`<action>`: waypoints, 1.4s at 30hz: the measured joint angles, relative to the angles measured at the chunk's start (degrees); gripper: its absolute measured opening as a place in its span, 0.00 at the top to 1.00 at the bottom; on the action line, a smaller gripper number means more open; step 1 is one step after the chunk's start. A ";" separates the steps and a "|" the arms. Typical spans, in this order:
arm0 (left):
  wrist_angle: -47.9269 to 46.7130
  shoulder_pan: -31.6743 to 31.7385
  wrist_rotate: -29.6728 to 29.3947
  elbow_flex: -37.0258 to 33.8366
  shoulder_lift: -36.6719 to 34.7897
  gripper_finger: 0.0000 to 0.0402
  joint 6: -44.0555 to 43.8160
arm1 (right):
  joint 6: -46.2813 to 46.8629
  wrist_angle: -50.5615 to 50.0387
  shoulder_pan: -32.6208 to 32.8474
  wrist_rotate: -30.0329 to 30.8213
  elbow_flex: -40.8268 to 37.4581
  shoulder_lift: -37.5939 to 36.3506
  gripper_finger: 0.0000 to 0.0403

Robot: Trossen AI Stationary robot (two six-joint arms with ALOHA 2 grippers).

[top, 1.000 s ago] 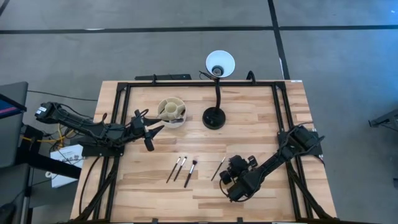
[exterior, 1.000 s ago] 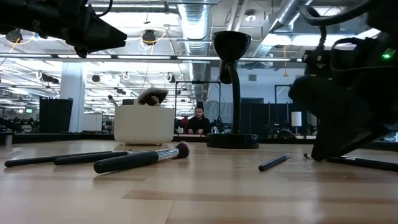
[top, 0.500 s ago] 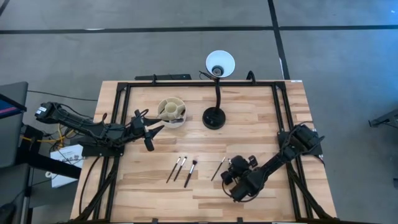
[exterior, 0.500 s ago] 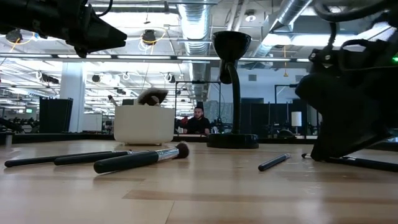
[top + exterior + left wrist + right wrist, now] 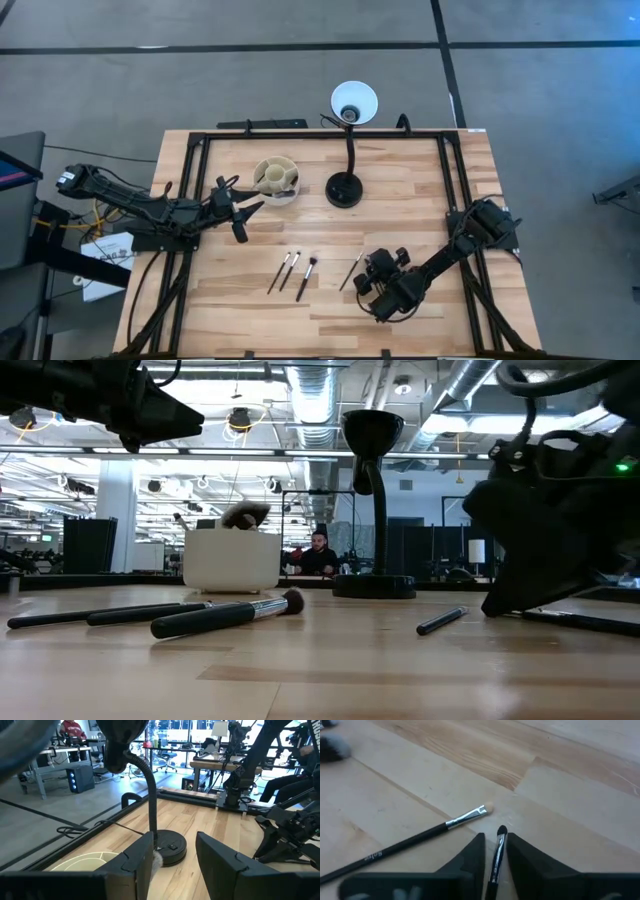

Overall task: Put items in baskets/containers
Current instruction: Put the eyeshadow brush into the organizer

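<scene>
Right pincer (image 5: 366, 284) sits low over the table (image 5: 400, 220) near its front edge, fingers (image 5: 472, 855) closing on a thin brush (image 5: 496, 857) whose dark tip pokes out between them. Just beside it lies another brush (image 5: 410, 840) with a silver ferrule and pale tip, flat on the wood. Three more brushes (image 5: 292, 272) lie side by side toward the table's middle. The cup (image 5: 275, 180) stands near the back, just beside the lamp base (image 5: 343, 190), with brush tips showing above its rim in the low view. Left pincer (image 5: 238, 208) hangs in the air near the cup, fingers (image 5: 220, 862) parted and holding nothing.
</scene>
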 joint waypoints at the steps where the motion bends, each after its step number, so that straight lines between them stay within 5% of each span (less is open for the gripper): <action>1: 0.00 0.02 0.00 0.00 0.00 0.64 0.02 | 0.00 -0.26 -0.43 -0.52 0.02 -0.06 0.87; 5: 0.01 0.02 0.00 0.00 0.00 0.64 0.00 | -0.37 -0.33 -1.41 -1.54 0.12 -0.26 0.97; 16: 0.02 0.00 0.00 0.00 0.00 0.64 0.00 | -0.51 -3.11 -1.91 -1.22 4.24 -1.61 0.99; 22: 0.04 0.02 4.89 0.00 0.00 0.64 -1.16 | -2.59 0.45 -2.53 7.60 4.59 -5.95 0.99; 26: 0.13 0.02 12.12 0.00 0.18 0.64 -1.29 | -16.52 12.45 -4.09 16.75 4.72 -9.62 1.00; 32: 1.79 0.00 23.19 0.00 2.26 0.64 -2.98 | -60.78 47.78 -8.61 21.81 4.74 -13.52 1.00; 37: 6.02 0.02 24.13 0.00 5.08 0.64 -2.38 | -88.74 78.62 -14.15 6.13 4.78 -13.52 1.00; 42: 12.44 0.94 24.18 0.00 6.57 0.64 -0.74 | -91.20 85.40 -19.93 -7.34 4.83 -13.32 1.00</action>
